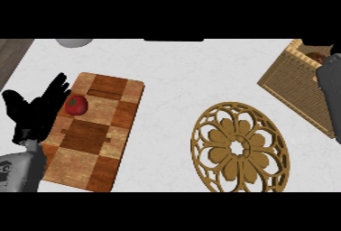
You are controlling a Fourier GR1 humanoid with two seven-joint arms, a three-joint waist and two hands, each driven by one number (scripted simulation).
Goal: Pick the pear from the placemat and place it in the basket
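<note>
Pear location unclear: only a brownish bit (315,57) shows inside the basket (293,85), upper right, under the right forearm (331,94), hand hidden. Left hand (40,108), fingers spread, rests mid-left beside a red fruit (76,105) on the checkered board (93,135). Round trivet (240,147) lies lower center-right.

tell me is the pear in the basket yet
Seems so: a brownish fruit shows inside the basket beside the right forearm, and the round placemat holds nothing. Right hand hidden.
</note>
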